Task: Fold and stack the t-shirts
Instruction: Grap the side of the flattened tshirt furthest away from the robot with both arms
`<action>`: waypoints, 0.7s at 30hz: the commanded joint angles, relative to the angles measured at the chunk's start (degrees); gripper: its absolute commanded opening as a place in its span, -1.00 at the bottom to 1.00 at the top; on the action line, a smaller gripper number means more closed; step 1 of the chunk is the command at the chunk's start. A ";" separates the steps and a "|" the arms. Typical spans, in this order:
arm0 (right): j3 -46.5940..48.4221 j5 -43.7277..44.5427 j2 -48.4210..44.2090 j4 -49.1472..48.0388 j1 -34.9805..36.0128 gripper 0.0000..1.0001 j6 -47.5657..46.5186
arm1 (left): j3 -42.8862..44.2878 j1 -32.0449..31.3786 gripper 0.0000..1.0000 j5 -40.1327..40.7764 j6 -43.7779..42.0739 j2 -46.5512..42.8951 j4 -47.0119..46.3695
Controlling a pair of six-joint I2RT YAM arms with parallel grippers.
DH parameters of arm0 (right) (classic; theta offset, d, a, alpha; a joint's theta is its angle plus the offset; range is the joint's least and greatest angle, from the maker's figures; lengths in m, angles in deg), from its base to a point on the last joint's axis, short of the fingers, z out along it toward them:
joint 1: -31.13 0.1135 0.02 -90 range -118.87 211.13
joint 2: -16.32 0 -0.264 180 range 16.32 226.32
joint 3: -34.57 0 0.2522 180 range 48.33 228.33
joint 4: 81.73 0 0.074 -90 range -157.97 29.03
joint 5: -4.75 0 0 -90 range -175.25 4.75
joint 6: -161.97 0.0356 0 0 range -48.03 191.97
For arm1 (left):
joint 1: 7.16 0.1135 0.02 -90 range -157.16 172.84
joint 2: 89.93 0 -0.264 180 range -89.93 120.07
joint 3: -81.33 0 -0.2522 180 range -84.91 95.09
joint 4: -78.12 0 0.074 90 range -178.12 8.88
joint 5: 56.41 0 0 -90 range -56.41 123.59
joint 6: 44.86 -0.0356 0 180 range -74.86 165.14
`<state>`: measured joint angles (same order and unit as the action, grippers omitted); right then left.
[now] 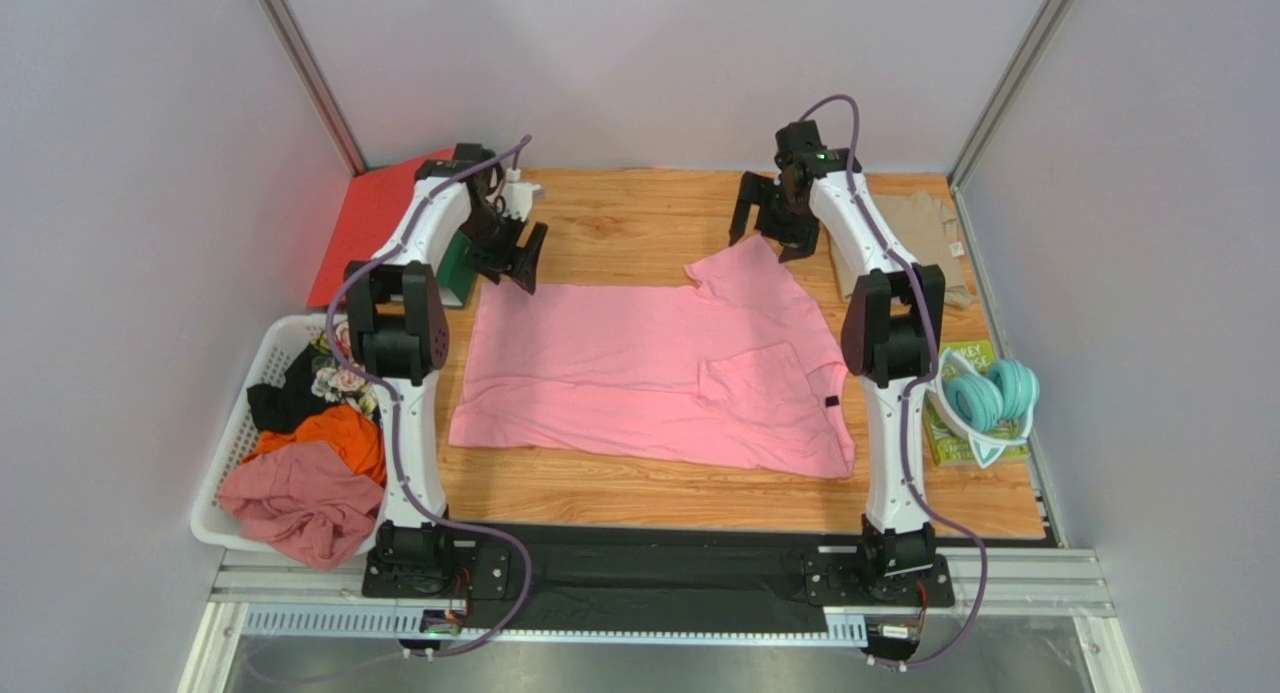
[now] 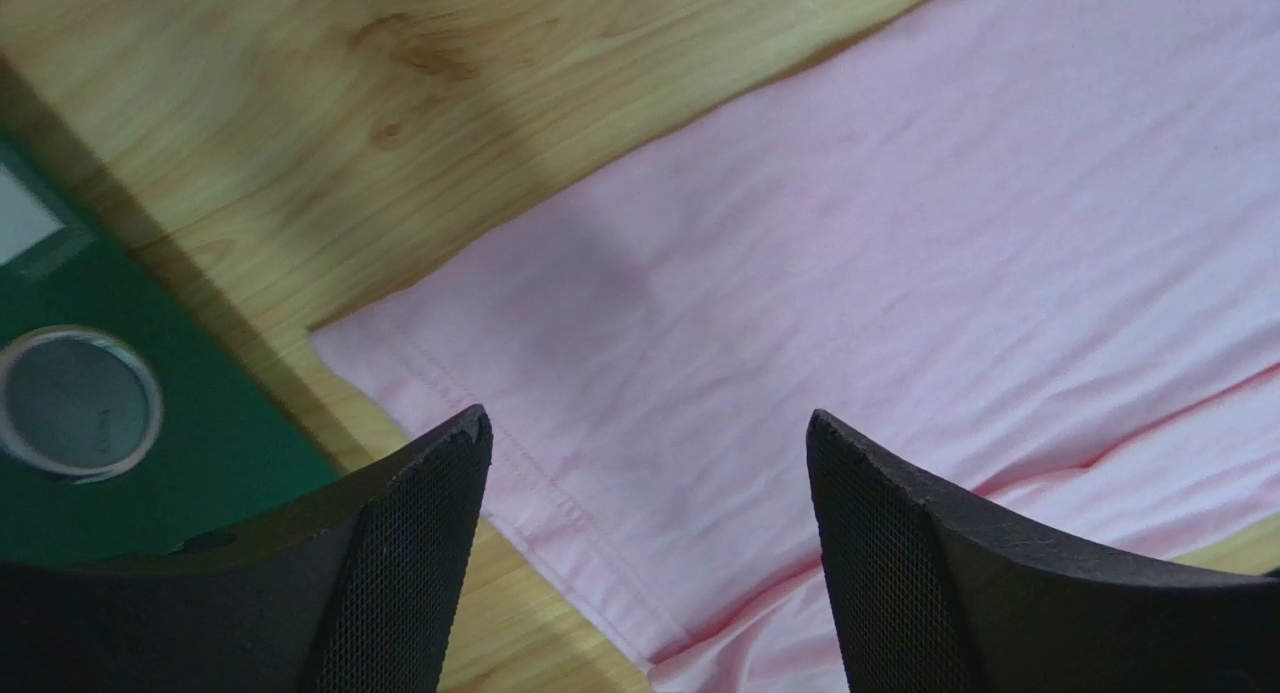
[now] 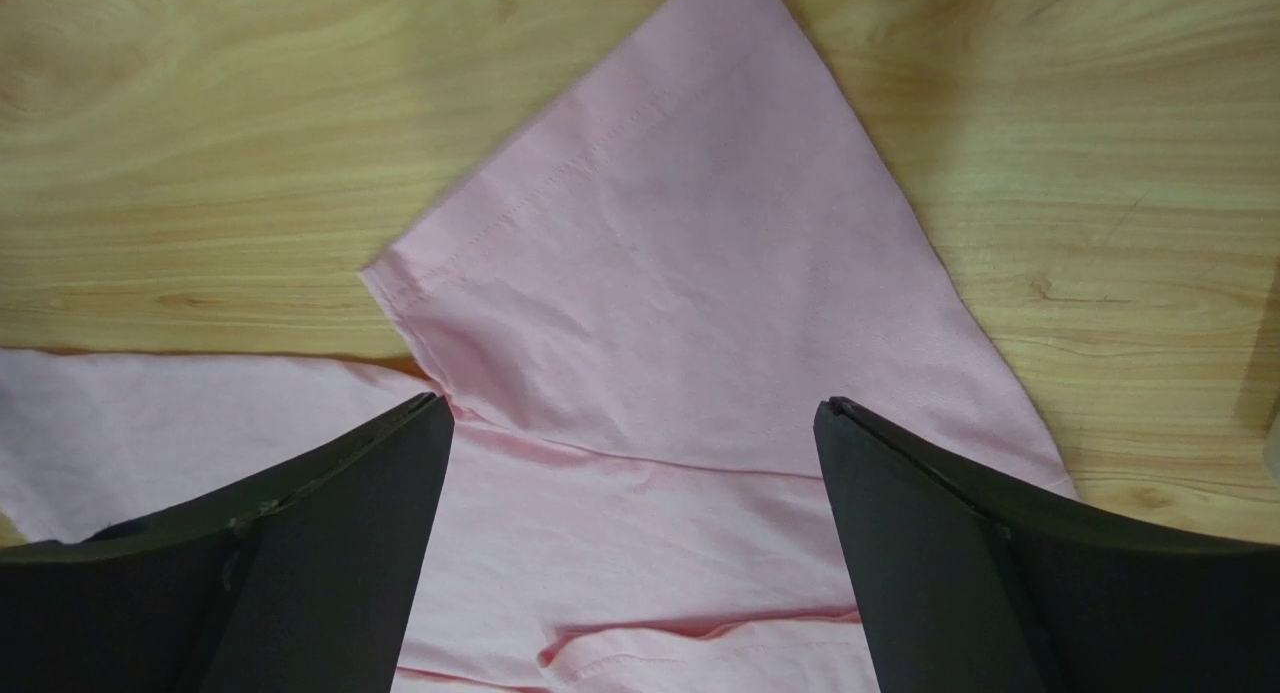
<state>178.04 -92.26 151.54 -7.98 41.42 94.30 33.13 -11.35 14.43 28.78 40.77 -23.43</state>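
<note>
**Both tools open above the far edge of the pink tee**

The pink t-shirt (image 1: 661,371) lies spread flat in the middle of the overhead frame, on the wooden desk (image 1: 631,221). Its hem is toward the left and its neck toward the right, where a small dark label shows at the cloth's edge. One sleeve sticks out at the upper right of the garment, pointing to the back of the desk. The other sleeve is folded in on top of the body.

The left tool (image 1: 508,258) hangs over the upper left corner of the shirt with its jaws spread wide and nothing between them. In the left wrist view its two black fingers (image 2: 421,543) frame the hem corner, which lies flat on the wood below. A green flat item (image 2: 181,468) with a round grey disc sits at the left of that frame, just beside the corner.

The right tool (image 1: 769,231) hangs over the outstretched sleeve, also wide open and holding nothing. In the right wrist view the sleeve runs up the middle of the frame between the two dark fingers (image 3: 346,498), with its stitched cuff edge toward the upper left.

The khaki t-shirt (image 1: 929,231) lies at the upper right of the overhead frame, near the back corner of the desk and apart from the pink one. It is partly hidden behind the right arm.

At the lower left a white basket (image 1: 268,366) holds crumpled clothes in dusty pink, orange and black. A red board (image 1: 368,221) lies at the upper left. Teal headphones (image 1: 992,396) rest at the right edge.
</note>
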 commanded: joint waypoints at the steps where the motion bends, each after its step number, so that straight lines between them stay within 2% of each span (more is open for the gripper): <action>1: 0.36 1.99 -0.66 -6.54 -0.18 1.00 -3.25 | 5.27 0.76 0.66 2.55 2.56 -1.68 -4.13; 4: 3.08 2.35 1.44 -7.43 -0.61 1.00 -4.30 | 7.55 1.72 0.66 2.02 3.53 0.17 -3.51; 8: 7.04 1.12 3.91 -8.56 -2.02 1.00 -4.57 | 6.24 2.78 0.66 2.80 3.79 0.79 -5.01; 11: 6.79 -0.29 5.05 -10.15 -2.98 0.98 -4.49 | 5.54 2.87 0.65 4.65 3.44 1.93 -3.52; 14: 6.69 -0.47 6.11 -11.03 -3.60 0.87 -4.22 | 2.74 2.87 0.65 5.18 3.09 1.76 -3.86; 21: 6.70 -1.60 7.95 -12.35 -4.48 0.87 -4.66 | 1.23 3.04 0.65 4.92 3.26 2.11 -4.04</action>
<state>183.00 -92.34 158.73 -16.94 37.18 90.91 34.27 -8.57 19.20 31.18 42.86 -27.26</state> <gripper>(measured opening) 0.939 0.829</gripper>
